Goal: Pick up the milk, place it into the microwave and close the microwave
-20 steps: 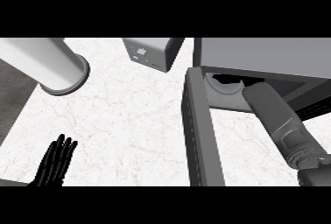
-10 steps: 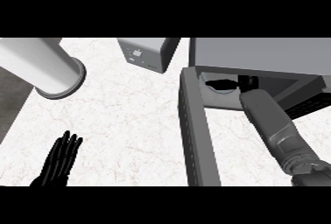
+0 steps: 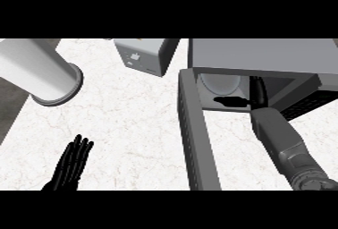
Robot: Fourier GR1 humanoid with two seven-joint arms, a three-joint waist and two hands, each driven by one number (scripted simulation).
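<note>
The grey microwave (image 3: pixel 264 51) stands at the back right of the counter. Its door (image 3: pixel 195 138) hangs open and stretches toward me. My right forearm runs up from the lower right, and the right hand (image 3: pixel 258 91) is inside the cavity, seen edge-on against the dark wall. A pale round plate (image 3: pixel 217 85) shows on the cavity floor, left of the hand. I cannot make out the milk in this view. My left hand (image 3: pixel 73 162) rests open at the lower left, fingers pointing up, away from everything.
A grey box (image 3: pixel 144 56) with a small mark stands just left of the microwave at the back. A tall white cylinder (image 3: pixel 36 67) rises at the far left. The counter's left edge (image 3: pixel 10 120) drops to dark floor.
My right hand has drawn back from deep in the cavity toward the microwave's mouth. The whole scene has slid left in the view. The left hand has drifted a little to the right.
</note>
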